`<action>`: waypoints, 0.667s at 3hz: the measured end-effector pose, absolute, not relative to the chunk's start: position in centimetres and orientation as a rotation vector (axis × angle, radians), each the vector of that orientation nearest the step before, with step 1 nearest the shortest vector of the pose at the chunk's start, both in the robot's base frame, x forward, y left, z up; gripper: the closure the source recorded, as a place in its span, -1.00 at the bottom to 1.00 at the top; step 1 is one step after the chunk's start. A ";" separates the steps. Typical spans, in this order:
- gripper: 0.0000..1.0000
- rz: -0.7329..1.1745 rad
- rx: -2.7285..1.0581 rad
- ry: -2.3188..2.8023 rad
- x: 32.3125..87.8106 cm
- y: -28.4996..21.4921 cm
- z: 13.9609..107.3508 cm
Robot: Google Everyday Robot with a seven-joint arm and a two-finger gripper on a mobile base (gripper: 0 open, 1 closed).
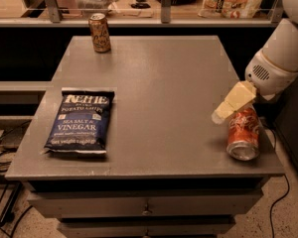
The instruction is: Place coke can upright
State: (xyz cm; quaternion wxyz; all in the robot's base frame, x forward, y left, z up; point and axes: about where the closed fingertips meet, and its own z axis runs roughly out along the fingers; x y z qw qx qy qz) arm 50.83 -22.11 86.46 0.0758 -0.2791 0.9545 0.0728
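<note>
We see the coke can (244,130) lying on its side near the front right corner of the grey bench (164,73), one silver end facing the front edge. The tool (228,108) hangs just over the can's far end, reaching in from the right edge; we cannot tell whether it is open or closed. A blue Kettle sea salt and vinegar chip bag (79,122) lies flat by the left edge. A tan-gold can (99,32) stands upright at the back left corner.
</note>
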 end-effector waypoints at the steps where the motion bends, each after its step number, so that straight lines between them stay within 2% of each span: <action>1: -1.00 0.159 -0.773 2.926 51.1 -23.1 85.5; 2: -1.00 0.108 -0.713 2.992 51.3 -23.9 84.7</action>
